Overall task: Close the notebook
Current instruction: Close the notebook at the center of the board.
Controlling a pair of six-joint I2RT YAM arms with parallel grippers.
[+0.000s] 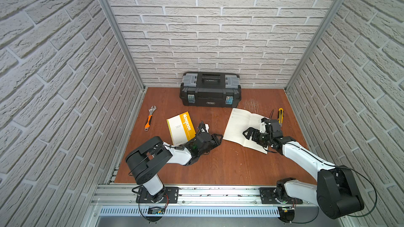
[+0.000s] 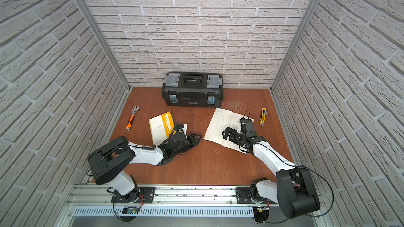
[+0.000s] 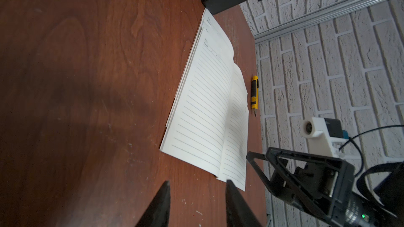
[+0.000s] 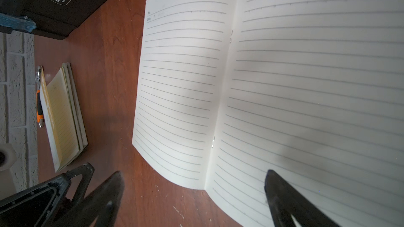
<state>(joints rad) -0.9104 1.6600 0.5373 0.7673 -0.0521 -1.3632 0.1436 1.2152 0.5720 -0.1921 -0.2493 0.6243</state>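
An open notebook (image 1: pixel 240 123) with lined white pages lies flat on the right half of the wooden table (image 1: pixel 218 167); both top views show it (image 2: pixel 220 125). My right gripper (image 1: pixel 246 133) hovers open at its near edge. In the right wrist view one fingertip (image 4: pixel 275 182) is over a page (image 4: pixel 284 84) and the other is over bare wood, with nothing between them (image 4: pixel 194 173). My left gripper (image 1: pixel 219 138) is open and empty just left of the notebook, low over the table (image 3: pixel 197 184). The notebook's near corner (image 3: pixel 231 177) lies beside one left finger.
A yellow and white notebook (image 1: pixel 181 127) lies left of centre, its cover slightly raised (image 4: pixel 63 116), with my left wrist over its near corner. A black toolbox (image 1: pixel 210 89) stands at the back wall. An orange-handled wrench (image 1: pixel 149 117) lies far left, a yellow utility knife (image 1: pixel 281 116) far right.
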